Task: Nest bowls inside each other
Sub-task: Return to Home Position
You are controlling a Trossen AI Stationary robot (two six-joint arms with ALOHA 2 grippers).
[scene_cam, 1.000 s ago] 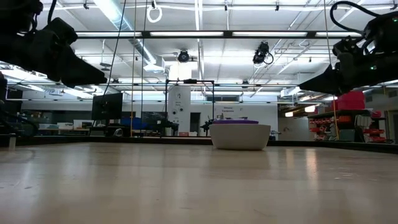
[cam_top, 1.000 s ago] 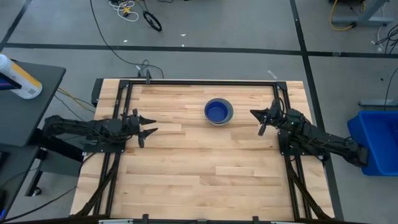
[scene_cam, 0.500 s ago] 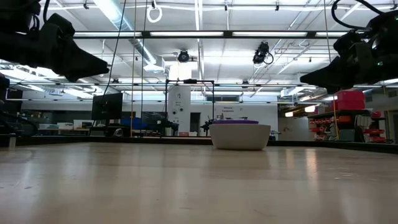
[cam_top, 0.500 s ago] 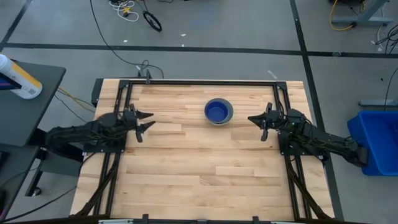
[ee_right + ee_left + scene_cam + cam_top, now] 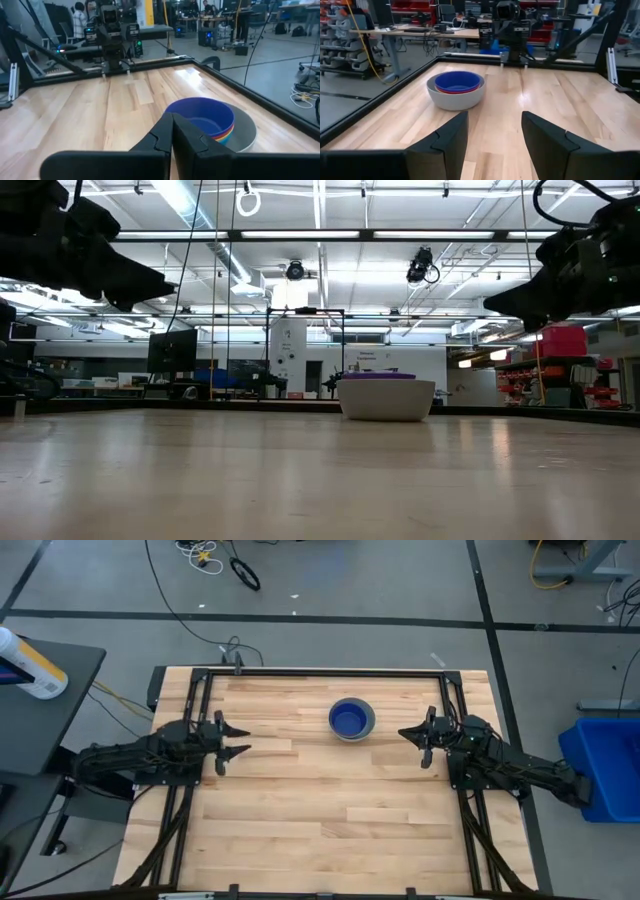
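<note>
The bowls [image 5: 352, 719] stand nested in one stack at the far middle of the table, and the grey outer bowl's base rests on the wood. A dark blue bowl [image 5: 457, 81] sits on top, with a red rim under it. The right wrist view also shows yellow and light blue rims [image 5: 224, 134]. My left gripper [image 5: 243, 740] hovers open over the table's left side, pointing level toward the stack [image 5: 456, 91]. My right gripper [image 5: 404, 733] hovers shut over the right side, also pointing level at the stack [image 5: 210, 122]. Neither gripper touches anything.
A black metal frame [image 5: 320, 671] runs round the table's far, left and right edges. A blue bin [image 5: 605, 765] stands on the floor to the right, and a dark side table with a bottle [image 5: 30, 665] to the left. Bare wood lies between the stack and the near edge.
My left arm has swung slightly and its gripper has turned at the wrist, staying open and above the table's left side. My right gripper has turned a little at the wrist, staying shut. The stack of bowls has not moved.
</note>
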